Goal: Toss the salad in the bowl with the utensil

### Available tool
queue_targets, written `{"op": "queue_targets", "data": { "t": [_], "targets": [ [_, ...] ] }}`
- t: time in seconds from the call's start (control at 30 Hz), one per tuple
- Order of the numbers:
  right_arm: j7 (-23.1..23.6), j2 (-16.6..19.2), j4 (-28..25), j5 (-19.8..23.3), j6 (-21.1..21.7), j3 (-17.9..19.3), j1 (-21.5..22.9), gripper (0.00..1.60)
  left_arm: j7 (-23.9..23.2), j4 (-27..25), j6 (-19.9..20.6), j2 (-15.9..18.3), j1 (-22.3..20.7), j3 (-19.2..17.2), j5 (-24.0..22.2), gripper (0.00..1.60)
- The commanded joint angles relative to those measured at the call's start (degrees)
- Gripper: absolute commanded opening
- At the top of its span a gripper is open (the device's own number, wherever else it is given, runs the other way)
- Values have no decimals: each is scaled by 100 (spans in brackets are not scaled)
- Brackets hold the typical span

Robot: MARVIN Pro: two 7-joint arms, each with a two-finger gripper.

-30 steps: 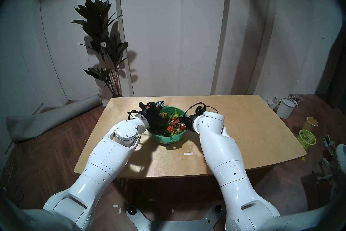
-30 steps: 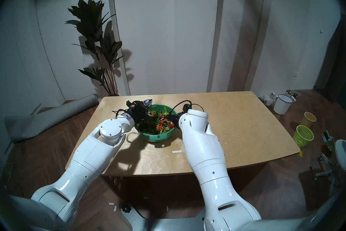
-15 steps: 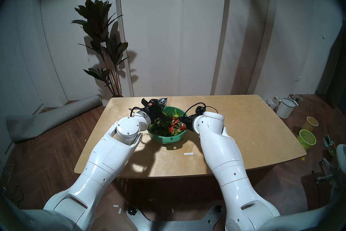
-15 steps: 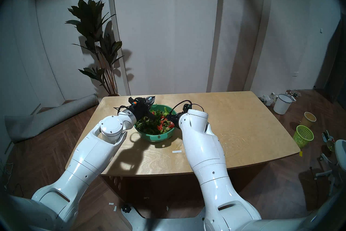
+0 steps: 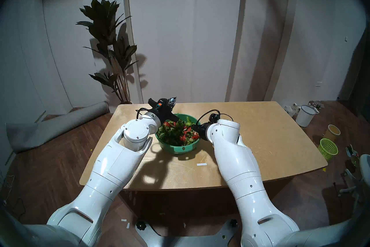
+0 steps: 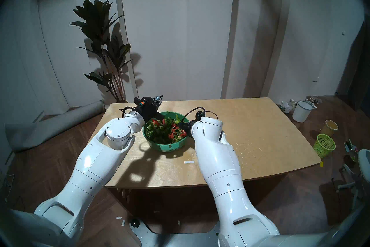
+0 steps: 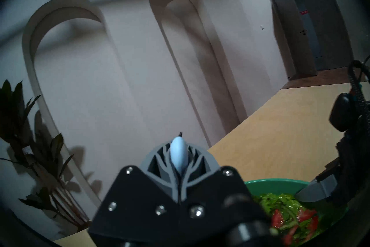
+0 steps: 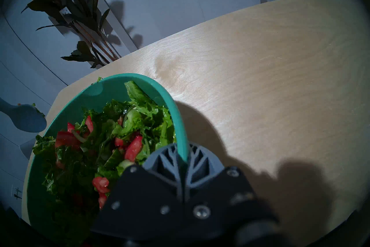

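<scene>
Right now the salad (image 5: 177, 132) fills the green bowl (image 5: 181, 149) on the wooden table (image 5: 260, 140). Clamped on the bowl's rim is the right gripper (image 8: 183, 158). Above the bowl's far-left edge, the left gripper (image 7: 179, 162) pinches the spoon's pale blue handle (image 7: 178, 155).

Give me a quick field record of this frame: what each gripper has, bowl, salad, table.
left gripper: shut on the utensil's pale blue handle, raised beside the bowl's far left rim
utensil working end: not visible from the head or left wrist views
right gripper: shut on the bowl's rim
bowl: green, upright on the table, tab handle facing the robot
salad: heaped inside the bowl, greens with red pieces
table: wooden, small white strip near the front
</scene>
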Motion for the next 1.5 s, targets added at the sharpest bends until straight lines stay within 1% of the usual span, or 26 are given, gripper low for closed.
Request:
{"op": "queue_targets", "data": {
  "t": [0.0,0.03,0.17,0.27,0.33,0.4,0.43,0.47,0.5,0.53,0.57,0.6,0.67,0.7,0.73,0.8,0.87,0.9,0.93,1.0,1.1,1.13,1.2,1.23,1.3,1.47],
  "targets": [
    [-10,-22,-130,5,-4,9,59,0,504,-511,545,-186,250,-288,-102,0],
    [-10,-22,-130,5,-4,9,59,0,546,-619,648,-215,324,-315,-140,0],
    [-5,-20,-120,4,-8,7,64,0,579,-964,608,-393,548,-403,-423,0],
    [-1,-18,-111,4,-11,6,68,0,557,-1128,493,-505,555,-357,-551,0],
    [-1,-18,-110,3,-11,6,68,0,597,-1269,540,-551,602,-330,-593,0],
    [-2,-19,-113,3,-10,7,67,0,756,-1447,569,-573,711,-306,-536,0],
    [-2,-19,-113,3,-10,7,67,0,756,-1447,569,-573,711,-306,-536,0],
    [-4,-20,-119,3,-8,8,64,0,947,-1596,643,-581,832,-278,-425,0],
    [-5,-21,-122,3,-7,8,63,0,1016,-1678,737,-572,893,-272,-392,0],
    [-6,-21,-124,3,-6,9,62,0,1090,-1666,736,-564,905,-251,-321,0],
    [-7,-22,-127,3,-5,9,60,0,1266,-1801,826,-545,1011,-240,-213,0],
    [-8,-22,-129,3,-4,10,59,0,1275,-1799,892,-542,1025,-252,-237,0],
    [-10,-23,-132,3,-2,10,58,0,1432,-1772,837,-533,1055,-213,-97,0],
    [-11,-24,-134,3,-1,11,57,0,1411,-1768,907,-531,1061,-220,-141,0],
    [-11,-24,-134,3,-1,11,57,0,1494,-1724,821,-510,1072,-169,-25,0],
    [-12,-24,-136,3,0,11,57,0,1508,-1661,858,-537,1083,-153,-52,0],
    [-12,-25,-135,3,0,12,57,0,1625,-1549,725,-535,1080,-73,94,0],
    [-12,-25,-136,3,1,12,56,0,1628,-1482,762,-564,1067,-63,67,0],
    [-11,-24,-135,3,0,12,57,0,1704,-1398,615,-557,1059,-11,172,0],
    [-12,-24,-136,3,0,11,57,0,1700,-1310,638,-599,1033,1,129,0],
    [-12,-24,-135,3,0,11,57,0,1784,-1089,531,-641,951,56,198,0],
    [-11,-24,-134,3,-1,11,57,0,1866,-1016,447,-637,926,97,303,0],
    [-11,-24,-133,3,-1,11,58,0,1862,-914,418,-665,886,88,259,0],
    [-10,-23,-131,3,-2,10,58,0,1966,-824,298,-642,855,138,400,0],
    [-9,-23,-130,3,-3,10,59,0,2000,-738,250,-646,826,151,422,0],
    [-8,-23,-128,2,-4,10,60,0,2224,-523,0,-613,770,238,675,0]
  ]
}}
